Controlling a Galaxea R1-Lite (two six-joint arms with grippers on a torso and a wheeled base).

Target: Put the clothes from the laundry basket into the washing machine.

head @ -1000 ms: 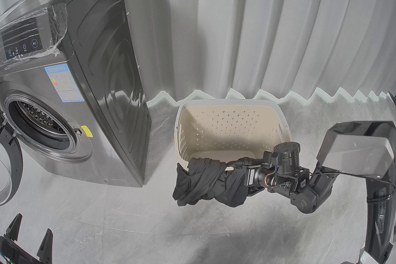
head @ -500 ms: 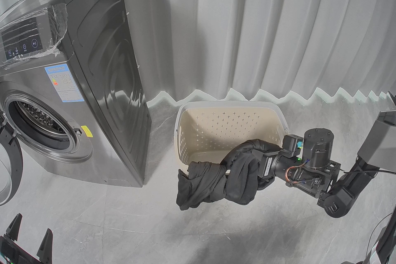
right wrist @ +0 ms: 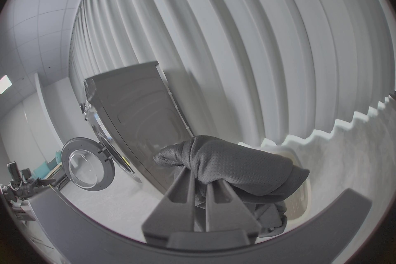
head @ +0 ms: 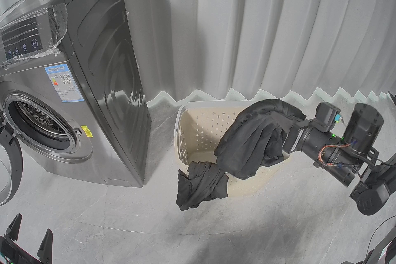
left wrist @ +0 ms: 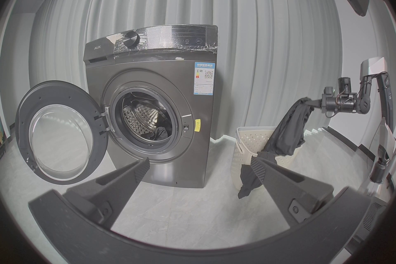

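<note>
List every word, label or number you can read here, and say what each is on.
Blue label on the washing machine front: print too small to read.
Yellow sticker beside the door opening: blurred.
Control panel under plastic wrap: symbols only.
Small logo at the panel's corner: too small to trust.
No print on the laundry basket or dark garment.

The right arm is held out, forearm roughly level, wrist in line. Its gripper [right wrist: 201,194] is pinched tight on a dark garment [head: 251,141] that drapes over and below the fingers. The left gripper [left wrist: 199,161] sits low, fingers spread wide.
</note>
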